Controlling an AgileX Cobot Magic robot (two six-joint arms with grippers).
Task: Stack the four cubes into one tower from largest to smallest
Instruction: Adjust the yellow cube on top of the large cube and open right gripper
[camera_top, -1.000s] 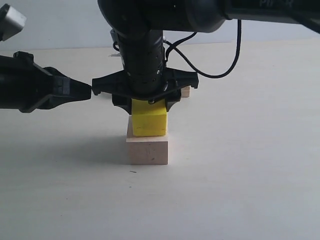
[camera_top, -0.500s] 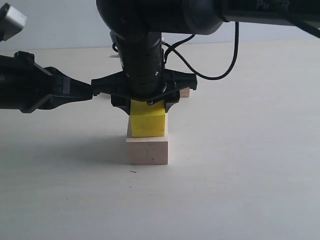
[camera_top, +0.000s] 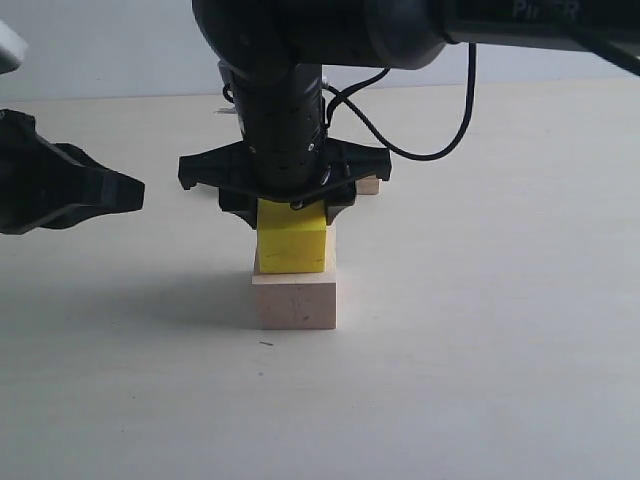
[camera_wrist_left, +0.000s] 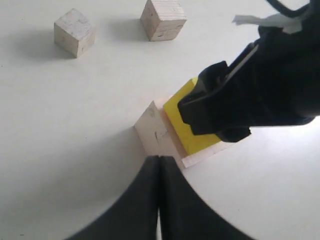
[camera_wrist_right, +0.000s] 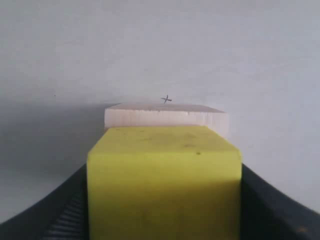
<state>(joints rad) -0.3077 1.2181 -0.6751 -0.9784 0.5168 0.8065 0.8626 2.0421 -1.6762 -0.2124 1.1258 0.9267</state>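
Observation:
The yellow cube (camera_top: 291, 240) is between the fingers of my right gripper (camera_top: 290, 215), which is shut on it from above. Its underside meets the top of the largest pale pinkish cube (camera_top: 295, 300), toward that cube's far side. In the right wrist view the yellow cube (camera_wrist_right: 165, 175) fills the space between the jaws, with the pale cube (camera_wrist_right: 165, 116) just beyond it. My left gripper (camera_top: 135, 192) hangs shut and empty to the left, apart from the stack. The left wrist view shows the tan layered cube (camera_wrist_left: 162, 19) and the greyish-beige cube (camera_wrist_left: 75, 32) lying loose on the table.
The pale table (camera_top: 500, 300) stretches around the stack. One loose cube (camera_top: 371, 185) peeks out behind the right gripper's body. A black cable (camera_top: 440, 130) loops from the right arm above the table.
My left gripper has pulled back to the left, away from the right gripper. The right gripper and yellow cube have shifted very slightly left, still on the pale cube.

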